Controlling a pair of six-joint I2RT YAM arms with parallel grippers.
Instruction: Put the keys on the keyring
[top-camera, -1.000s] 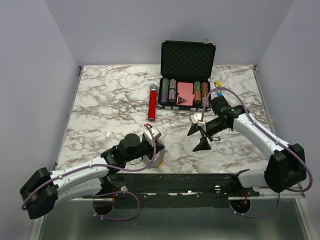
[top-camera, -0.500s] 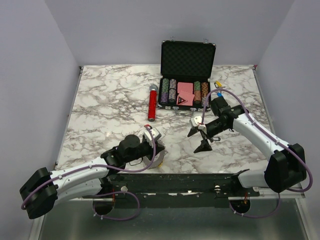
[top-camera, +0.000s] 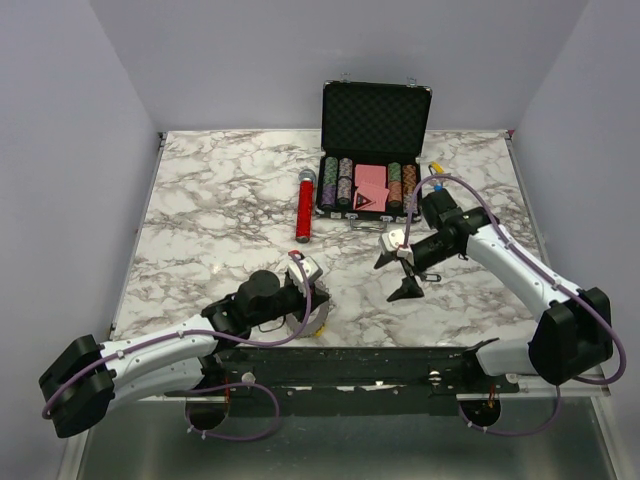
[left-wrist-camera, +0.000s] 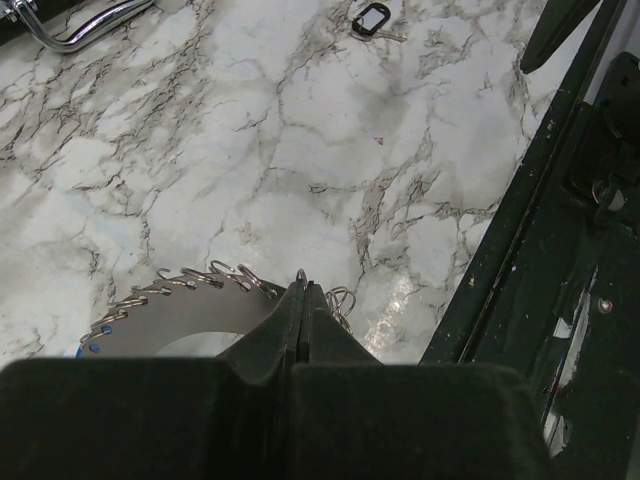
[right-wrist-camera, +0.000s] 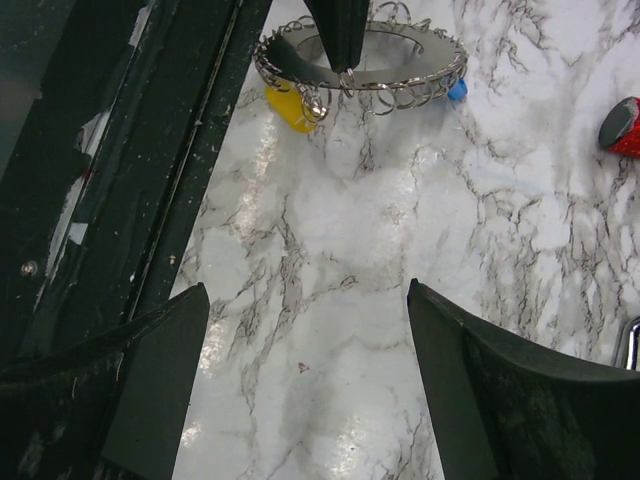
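The large flat silver metal keyring (left-wrist-camera: 180, 305), fringed all round with small wire loops and carrying a blue tag (right-wrist-camera: 457, 90) and a yellow tag (right-wrist-camera: 288, 108), is found at the near edge of the white marble-patterned table (top-camera: 220, 200). It is pinched at one point of its rim by the left gripper (left-wrist-camera: 302, 285), whose jaws are pressed tight together on the thin metal. Whether the ring rests on the table or is lifted clear cannot be told. The right gripper (right-wrist-camera: 305, 290) is spread wide and empty above bare marble, facing the ring. A small silver metal key (left-wrist-camera: 372, 20) with a dark oblong plastic tag is seen lying flat on the table, well apart from the ring and near a fingertip of the right gripper. The key is judged to be light, stiff and thin, and likely to skate on the glossy surface if it is nudged sideways. The plastic tag is thicker and less slippery, so hold is best taken there or across the key's head, with its hole left free. The ring is judged rigid, but it may pivot in so narrow a pinch, and its loose loops may swing when touched.
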